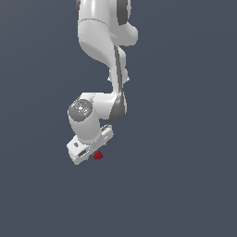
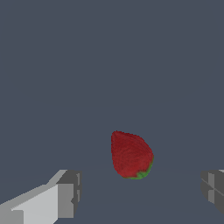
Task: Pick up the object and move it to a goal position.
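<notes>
Wrist view: gripper [image 2: 139, 192] wide open, holding nothing, fingers [image 2: 65, 194] either side of the strawberry [image 2: 130, 154], which lies between and slightly beyond them on the grey floor [image 2: 109, 65]. Risk: berry sits off-centre, so one finger may nudge it away on closing. No labels or writing visible.

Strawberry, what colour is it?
Dark red strawberry, green top at one end; clearest in the wrist view.
</notes>
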`<state>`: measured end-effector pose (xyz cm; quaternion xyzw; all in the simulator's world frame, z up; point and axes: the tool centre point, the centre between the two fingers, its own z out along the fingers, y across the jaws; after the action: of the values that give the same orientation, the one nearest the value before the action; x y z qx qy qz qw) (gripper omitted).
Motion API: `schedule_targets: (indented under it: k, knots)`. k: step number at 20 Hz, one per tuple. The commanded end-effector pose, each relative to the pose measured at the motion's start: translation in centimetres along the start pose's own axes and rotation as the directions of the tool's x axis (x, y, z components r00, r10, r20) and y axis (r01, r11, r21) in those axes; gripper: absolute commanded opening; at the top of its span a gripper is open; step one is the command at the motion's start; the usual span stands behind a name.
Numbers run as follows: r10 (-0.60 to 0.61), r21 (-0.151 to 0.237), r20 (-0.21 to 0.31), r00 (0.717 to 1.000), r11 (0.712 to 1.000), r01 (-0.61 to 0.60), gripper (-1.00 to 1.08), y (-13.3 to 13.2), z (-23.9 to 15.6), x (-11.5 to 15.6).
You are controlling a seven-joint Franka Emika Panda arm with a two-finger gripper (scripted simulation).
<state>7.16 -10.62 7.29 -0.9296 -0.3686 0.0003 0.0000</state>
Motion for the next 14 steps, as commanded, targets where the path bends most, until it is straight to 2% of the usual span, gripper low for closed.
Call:
schedule_targets:
  k: [1, 6, 14]
  knots:
    - [0.0, 0.0, 0.0, 1.0, 1.0, 0.0, 1.0, 0.0, 0.0, 0.0]
    - [-0.001, 0.0, 0.0, 1.0, 1.0, 0.001, 1.0, 0.0, 1.0, 0.0]
    - [-0.004, 0.0, 0.0, 1.0, 1.0, 0.004, 1.0, -0.1, 4.8, -0.1]
